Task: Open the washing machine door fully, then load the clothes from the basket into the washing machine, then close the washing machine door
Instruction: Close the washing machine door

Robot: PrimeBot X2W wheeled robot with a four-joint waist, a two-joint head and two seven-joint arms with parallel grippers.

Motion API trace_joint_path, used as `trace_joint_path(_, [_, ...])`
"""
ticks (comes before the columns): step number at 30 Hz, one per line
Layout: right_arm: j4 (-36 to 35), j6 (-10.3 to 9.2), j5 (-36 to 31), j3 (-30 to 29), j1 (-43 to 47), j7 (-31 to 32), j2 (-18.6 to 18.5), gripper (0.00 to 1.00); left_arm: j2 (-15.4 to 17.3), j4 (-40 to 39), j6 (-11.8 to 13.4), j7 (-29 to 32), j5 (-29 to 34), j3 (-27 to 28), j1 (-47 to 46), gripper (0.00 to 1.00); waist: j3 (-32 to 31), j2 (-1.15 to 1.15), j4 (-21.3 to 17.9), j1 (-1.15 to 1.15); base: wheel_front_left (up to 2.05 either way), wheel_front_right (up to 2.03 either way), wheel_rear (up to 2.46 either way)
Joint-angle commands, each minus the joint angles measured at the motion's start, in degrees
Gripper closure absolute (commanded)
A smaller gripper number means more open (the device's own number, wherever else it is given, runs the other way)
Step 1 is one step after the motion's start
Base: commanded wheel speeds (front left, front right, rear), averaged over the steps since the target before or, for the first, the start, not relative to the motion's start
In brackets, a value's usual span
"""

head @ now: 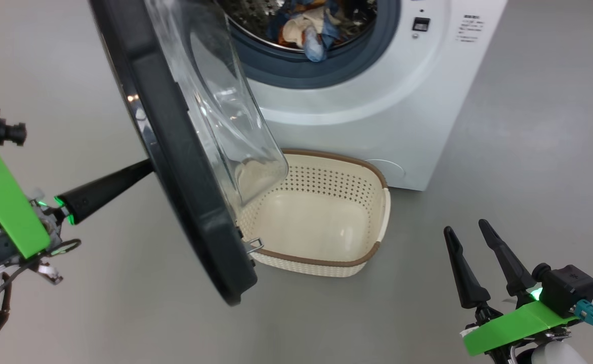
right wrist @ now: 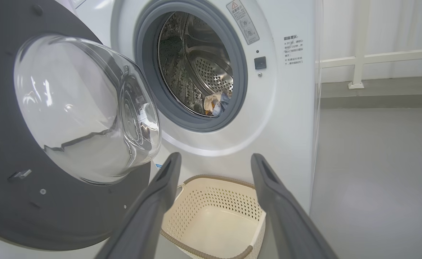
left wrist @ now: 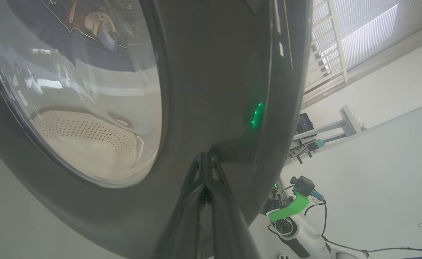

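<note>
The right gripper [head: 466, 226] sits nearest, low at the robot's right side with its two fingers spread wide and nothing between them, well apart from everything else. On the other side the left gripper [head: 144, 167] is clenched, fingers pressed together into one point, and in the left wrist view that point [left wrist: 205, 154] rests against the glossy outer face of the washing machine door [head: 175, 167], holding nothing. The door stands half swung, its clear glass bowl [head: 215, 101] facing the opening and its latch hook [head: 253, 246] at the lower free edge. Just beyond and below it, the basket [head: 327, 179] sits on the floor against the front of the washing machine [head: 377, 116] and looks empty. Farthest off, the clothes [head: 306, 25] lie heaped at the front of the drum [right wrist: 196, 64], a blue piece reaching down toward the rubber ring [head: 296, 71]. Loading seems done, so the step in hand is closing. The push should probably come from the free edge, far from the hinge, following the door's arc so the closed tip does not skid on the gloss. Whether the door's lower edge clears the basket rim cannot be told, so ease through slowly. Watch that the blue piece is not pinched at the ring, and finish with a firm press so the hook catches.
</note>
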Motion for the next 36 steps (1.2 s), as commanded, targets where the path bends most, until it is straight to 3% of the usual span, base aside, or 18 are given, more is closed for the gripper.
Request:
trace_joint_path(1, [-1.6, 0.31, -0.6, 1.0, -1.5, -0.3, 0.1, 0.0, 1.5, -2.3, -0.4, -0.5, 0.7, 1.6, -3.3, 1.0, 1.1, 0.0, -3.0, 0.0, 0.0, 0.0, 0.0])
trace_joint_path(11, [-2.2, 0.31, -0.8, 0.0, -2.4, -0.3, 1.7, 0.0, 1.2, -1.8, -0.4, -4.1, 3.6, 0.2, -6.0, 1.0, 3.1, 0.0, -10.4, 0.0, 0.0, 0.0, 0.0])
trace_joint_path(21, [-2.8, 0.31, -1.0, -1.5, -3.8, -0.3, 3.5, 0.0, 3.2, 1.6, -0.4, -10.9, 7.6, -1.6, -10.7, 1.0, 6.3, 0.0, -17.6, 0.0, 0.0, 0.0, 0.0])
trace_joint_path(28, [-2.5, 0.31, -1.1, -1.9, -3.7, -0.3, 4.0, 0.0, 3.8, 3.4, -0.4, -13.4, 6.6, -4.0, -11.9, 1.0, 6.0, 0.0, -18.5, 0.0, 0.0, 0.0, 0.0])
trace_joint_path(36, [-2.4, 0.31, -1.2, -2.4, -3.3, -0.3, 3.9, 0.0, 5.2, 3.0, -0.4, -15.4, 4.9, -5.0, -10.1, 1.0, 4.8, 0.0, -16.9, 0.0, 0.0, 0.0, 0.0])
